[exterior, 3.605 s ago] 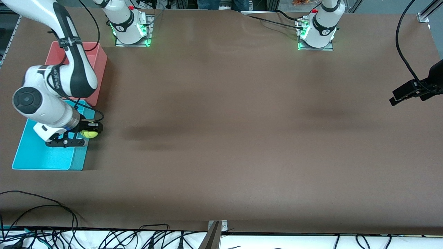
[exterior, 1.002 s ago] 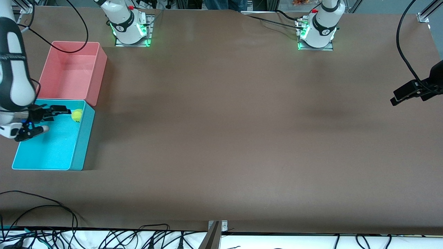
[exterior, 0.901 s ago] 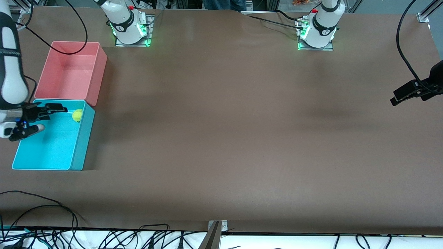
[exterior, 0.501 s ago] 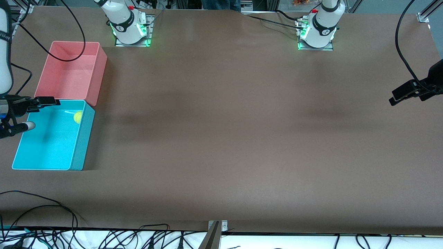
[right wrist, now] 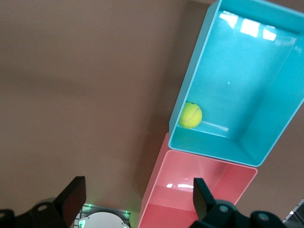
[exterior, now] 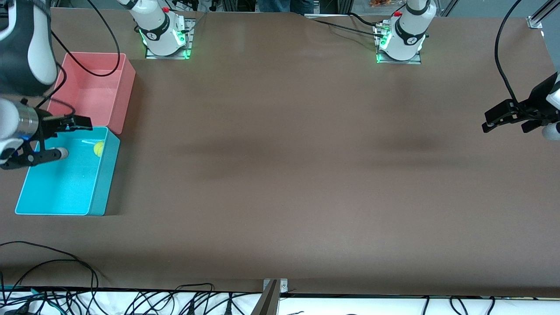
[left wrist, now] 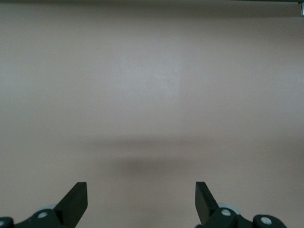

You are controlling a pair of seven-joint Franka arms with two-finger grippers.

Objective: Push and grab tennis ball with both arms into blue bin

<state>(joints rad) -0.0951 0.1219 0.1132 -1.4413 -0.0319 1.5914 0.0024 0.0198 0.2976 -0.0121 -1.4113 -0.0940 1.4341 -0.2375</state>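
The tennis ball (exterior: 99, 148) lies inside the blue bin (exterior: 103, 183), in the corner next to the pink bin; it also shows in the right wrist view (right wrist: 190, 115), inside the blue bin (right wrist: 187, 95). My right gripper (exterior: 72, 141) is open and empty, up in the air over the blue bin's end next to the pink bin, a little aside from the ball. In the right wrist view its fingers (right wrist: 72, 197) stand wide apart with nothing between them. My left gripper (exterior: 507, 119) is open and empty over bare table at the left arm's end; its wrist view shows only tabletop between the fingers (left wrist: 76, 202).
The pink bin (exterior: 124, 94) stands against the blue bin, farther from the front camera, and shows in the right wrist view (right wrist: 156, 199). Both arm bases (exterior: 164, 35) stand at the table's back edge. Cables lie along the table's front edge (exterior: 131, 302).
The right gripper let the ball go into the blue bin, drew back and rose, and has now come back over the bin. The ball settled in the corner. The left gripper shifted slightly.
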